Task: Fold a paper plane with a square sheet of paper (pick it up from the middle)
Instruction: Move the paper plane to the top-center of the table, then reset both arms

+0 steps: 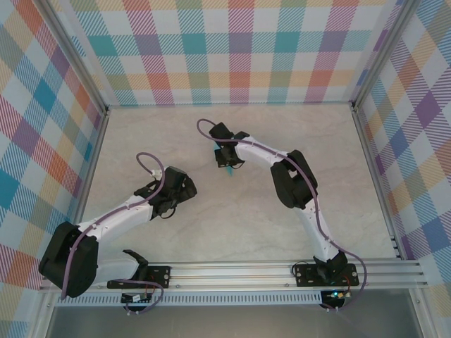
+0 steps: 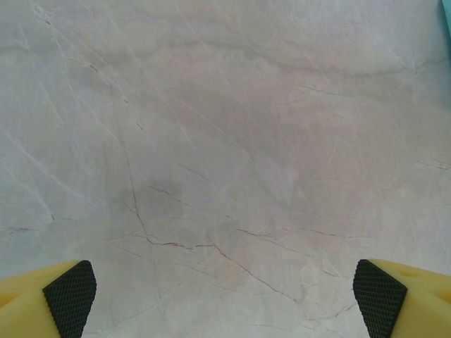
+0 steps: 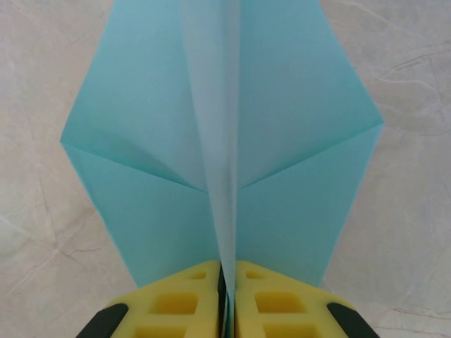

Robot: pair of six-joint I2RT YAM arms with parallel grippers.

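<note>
The paper plane (image 3: 225, 141) is sitting in the right gripper (image 3: 225, 285). In the right wrist view its raised centre fold is running straight away from the camera. Its 2 light blue wings are spreading out to the left and right, each crossed by a diagonal crease. The right gripper is pinching that centre fold: its 2 yellow fingers (image 3: 176, 306) are pressing together with only the thin paper ridge between them. Whether the wings are resting on the table or hanging just above it, I cannot tell.

In the top view, a small turquoise patch of the paper plane (image 1: 230, 171) is showing just beneath the right gripper (image 1: 227, 160), at about the middle of the table's width and toward its far half.

The left gripper (image 2: 225, 299) is standing wide open and holding nothing, its 2 black-padded fingertips (image 2: 69, 296) framing a bare stretch of surface. In the top view the left gripper (image 1: 171, 201) is hanging nearer and to the left of the plane, clearly apart from it.

The marble-patterned table (image 1: 296, 141) is lying under both arms, and plaid walls (image 1: 211, 49) are enclosing it on the left, far and right sides.
</note>
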